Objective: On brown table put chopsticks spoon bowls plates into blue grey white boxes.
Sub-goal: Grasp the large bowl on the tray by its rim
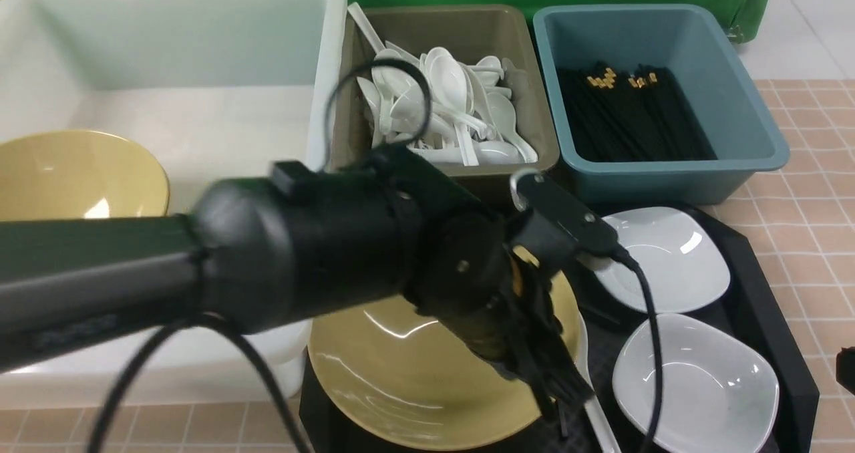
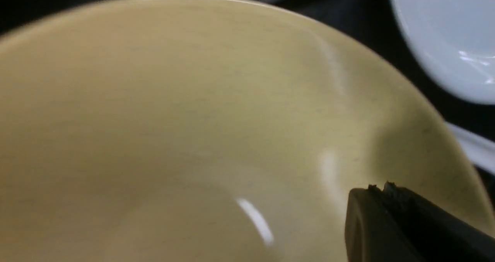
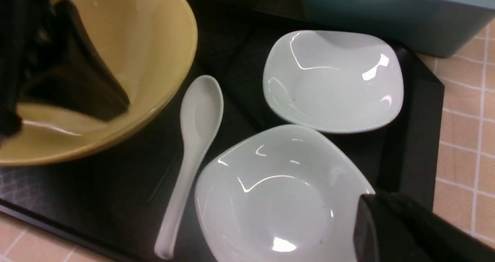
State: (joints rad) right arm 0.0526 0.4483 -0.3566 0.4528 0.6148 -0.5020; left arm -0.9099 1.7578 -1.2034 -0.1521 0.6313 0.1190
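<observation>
Inside the tan bowl [image 1: 401, 373] on the black tray [image 1: 768, 306], the left tool [image 1: 558, 389] hangs near the right rim, fingers together, empty. One spoon [image 3: 193, 146] lies just beside that rim. Two white plates [image 1: 668, 259] crowd the tray's right half. The right tool [image 3: 377, 223], likewise closed, hovers over the nearer plate [image 1: 701, 379]. A second bowl [image 1: 73, 172] sits in the white box [image 1: 320, 52]. The grey box [image 1: 528, 105] holds heaped spoons [image 1: 447, 99], the blue box [image 1: 735, 92] chopsticks [image 1: 634, 119]. Open tabletop [image 1: 808, 172] lies to the right.

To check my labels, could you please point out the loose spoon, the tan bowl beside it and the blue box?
spoon [image 3: 202, 111]: right wrist view, inside its scoop.
tan bowl [image 3: 154, 41]: right wrist view, bare inner wall.
blue box [image 1: 668, 182]: front view, near outer wall.
</observation>
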